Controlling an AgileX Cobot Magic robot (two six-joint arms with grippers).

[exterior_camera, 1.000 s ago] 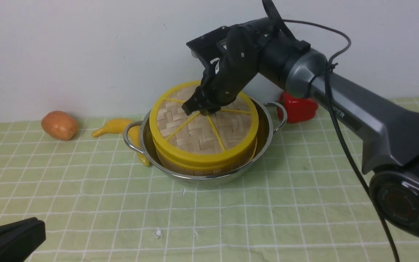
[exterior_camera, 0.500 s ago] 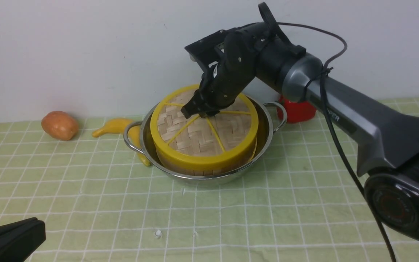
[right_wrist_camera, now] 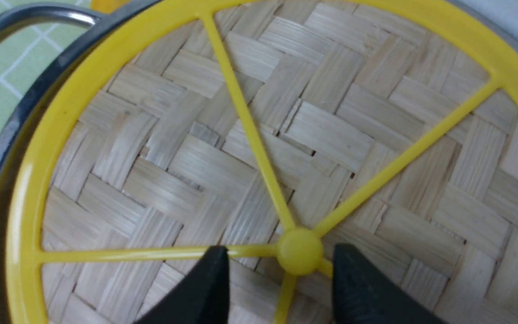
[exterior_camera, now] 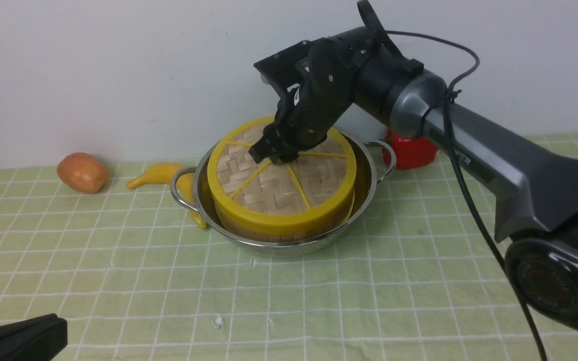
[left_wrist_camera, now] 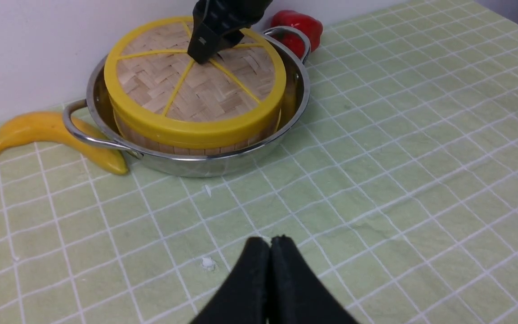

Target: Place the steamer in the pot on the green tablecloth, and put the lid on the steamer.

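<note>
Plainly between the right jaws, spread wide: knob [right_wrist_camera: 300, 250] of the lid [exterior_camera: 279, 186]; left jaws pressed together.

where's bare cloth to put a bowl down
The green tablecloth between the pot and the left gripper is bare. The right arm overhangs the right side. Crowded along the wall: potato, banana, pot, red pepper.

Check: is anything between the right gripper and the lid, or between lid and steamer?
Nothing visible. The lid lies flat on the steamer inside the pot, and the right gripper has its jaws open on either side of the knob, with nothing between.
</note>
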